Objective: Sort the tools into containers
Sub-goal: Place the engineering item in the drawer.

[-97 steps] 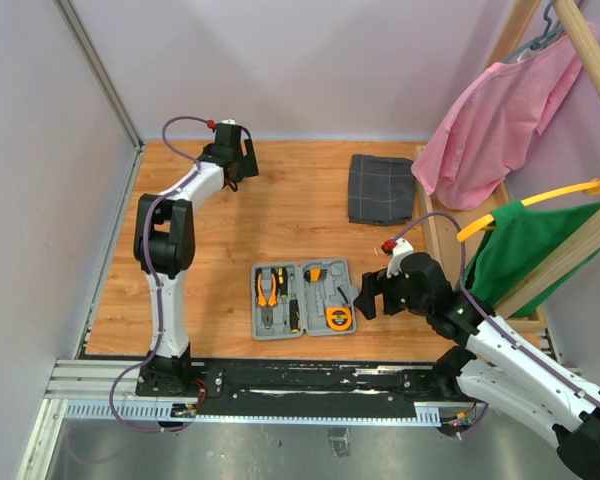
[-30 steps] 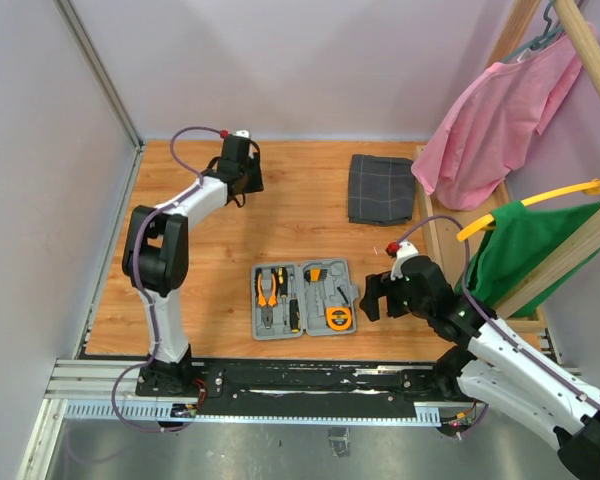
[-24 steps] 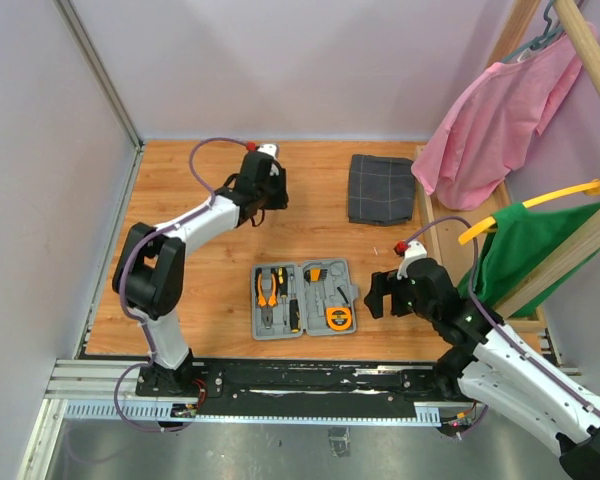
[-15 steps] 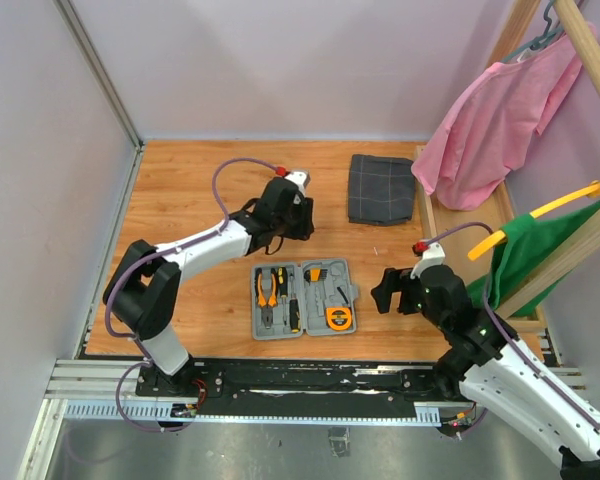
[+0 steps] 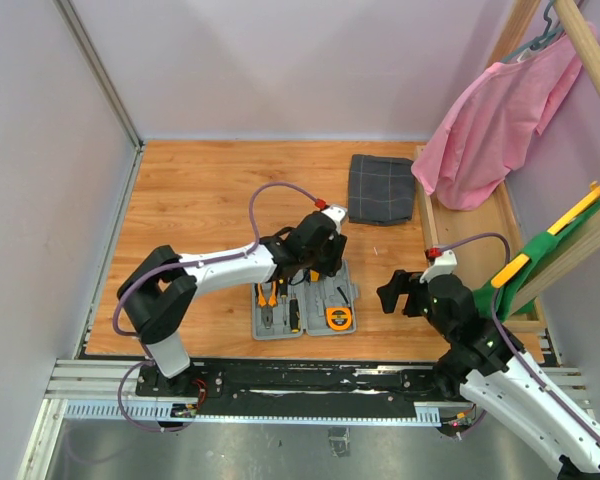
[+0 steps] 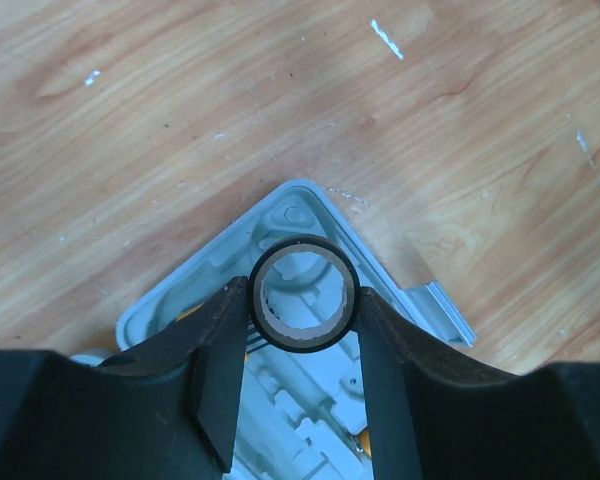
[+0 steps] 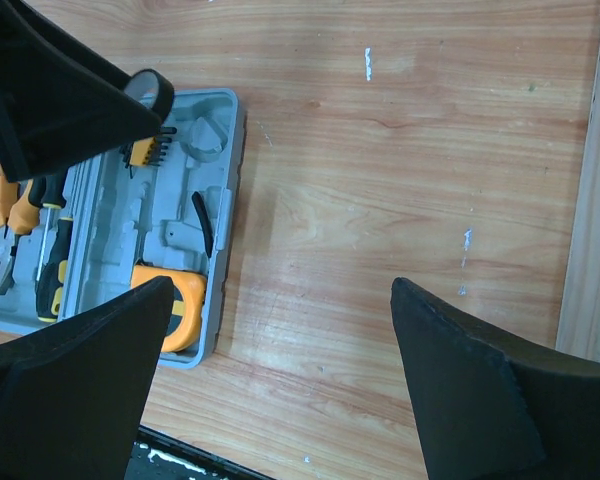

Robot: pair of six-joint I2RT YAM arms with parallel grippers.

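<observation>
The grey tool case [image 5: 270, 330] lies open near the table's front edge. In it are orange-handled pliers [image 5: 267, 295], screwdrivers [image 7: 50, 270] and an orange tape measure [image 5: 340, 319]. My left gripper [image 5: 325, 255] hovers over the case's far right corner [image 6: 310, 200]. It is shut on a small black ring-shaped roll [image 6: 302, 340], pinched upright between both fingers; the same roll [image 7: 150, 90] shows in the right wrist view. My right gripper [image 5: 395, 295] stands open and holds nothing, over bare wood [image 7: 280, 300] just right of the case [image 7: 110, 200].
A dark grey checked folded cloth [image 5: 380, 188] lies at the back, right of centre. A wooden rack [image 5: 450, 240] with pink [image 5: 490, 120] and green [image 5: 570, 250] garments borders the table's right side. Purple walls close the left and back.
My left arm has swung from the far left corner down to the case's far right corner, carrying the black roll. The right gripper has drawn back slightly to the right, still open.
</observation>
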